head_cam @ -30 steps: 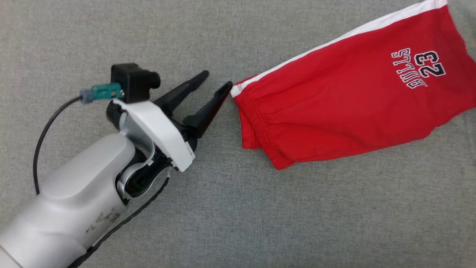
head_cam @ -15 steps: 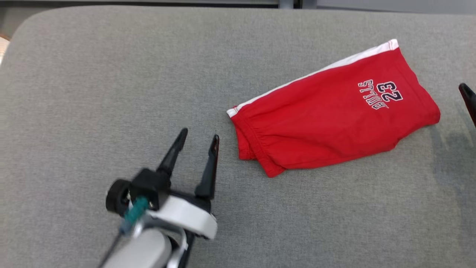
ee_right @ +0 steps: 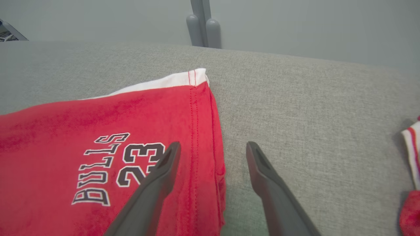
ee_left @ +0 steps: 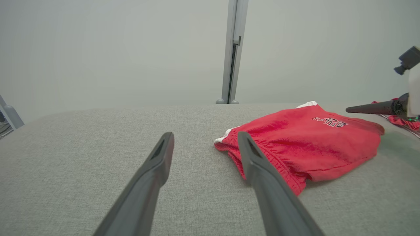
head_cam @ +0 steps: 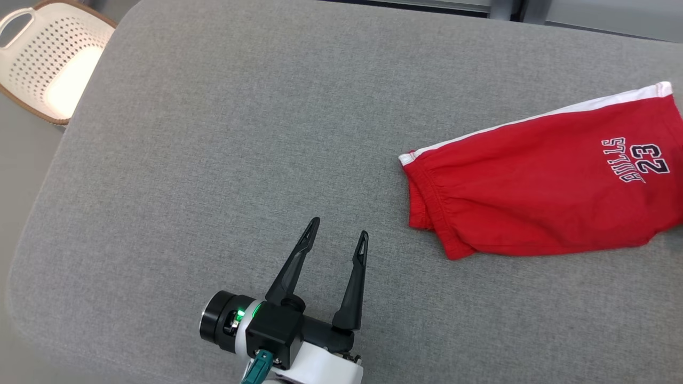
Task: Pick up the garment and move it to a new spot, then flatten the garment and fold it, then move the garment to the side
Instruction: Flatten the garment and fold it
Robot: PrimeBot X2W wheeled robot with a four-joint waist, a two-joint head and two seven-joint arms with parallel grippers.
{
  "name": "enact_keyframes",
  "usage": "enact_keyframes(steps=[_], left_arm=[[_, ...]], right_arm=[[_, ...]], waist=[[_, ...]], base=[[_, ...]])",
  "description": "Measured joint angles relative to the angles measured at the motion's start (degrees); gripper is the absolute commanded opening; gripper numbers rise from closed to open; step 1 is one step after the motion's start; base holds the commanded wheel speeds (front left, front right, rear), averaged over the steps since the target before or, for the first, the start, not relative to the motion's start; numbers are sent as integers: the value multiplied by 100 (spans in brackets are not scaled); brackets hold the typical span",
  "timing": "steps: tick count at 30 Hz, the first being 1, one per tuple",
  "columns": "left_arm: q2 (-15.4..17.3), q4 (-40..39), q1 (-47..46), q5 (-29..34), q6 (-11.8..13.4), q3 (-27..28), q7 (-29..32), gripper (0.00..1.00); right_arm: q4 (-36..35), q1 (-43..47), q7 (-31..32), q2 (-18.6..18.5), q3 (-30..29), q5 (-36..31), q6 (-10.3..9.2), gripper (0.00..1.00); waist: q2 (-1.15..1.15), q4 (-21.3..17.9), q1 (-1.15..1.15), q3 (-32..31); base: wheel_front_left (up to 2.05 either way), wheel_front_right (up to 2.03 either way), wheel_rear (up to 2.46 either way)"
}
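While my left gripper [head_cam: 339,226] hangs empty with its fingers spread over the grey cushion [head_cam: 213,149], I see the folded red shorts [head_cam: 533,197] lying flat ahead and to its right, apart from it. My right gripper [ee_right: 212,147] hovers parted, empty, straddling their hem.

Black left end effector [head_cam: 339,226], green light [head_cam: 241,314]

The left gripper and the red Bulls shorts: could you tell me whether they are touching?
Apart. In the head view, a strip of bare grey cushion separates the left gripper, fingers open, from the red Bulls shorts.
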Motion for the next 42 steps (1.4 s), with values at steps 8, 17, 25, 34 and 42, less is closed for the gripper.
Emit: enact_keyframes(steps=[8, 17, 25, 34, 42], left_arm=[[-241, 116, 115, 313, -430, 288, 0, 100], [-338, 216, 173, 468, -711, 478, 0, 100], [-359, 305, 173, 589, -884, 611, 0, 100], [-367, 403, 176, 677, -987, 730, -1, 100], [-371, 502, 175, 715, -1078, 762, 0, 100]], right_arm=[[610, -249, 649, 74, 155, -36, 0, 100], [547, -333, 882, 187, 243, 170, 7, 0], [252, -325, 542, 198, 410, 157, 7, 0], [74, -300, 350, -183, 526, 63, 5, 0], [-76, -688, 349, -413, 666, -486, 4, 0]], waist=[[0, 237, 0, 156], [0, 175, 0, 235], [0, -189, 0, 181], [0, -756, 0, 13], [0, -1140, 0, -120]], base=[[0, 0, 0], [0, 0, 0], [0, 0, 0], [0, 0, 0], [0, 0, 0]])
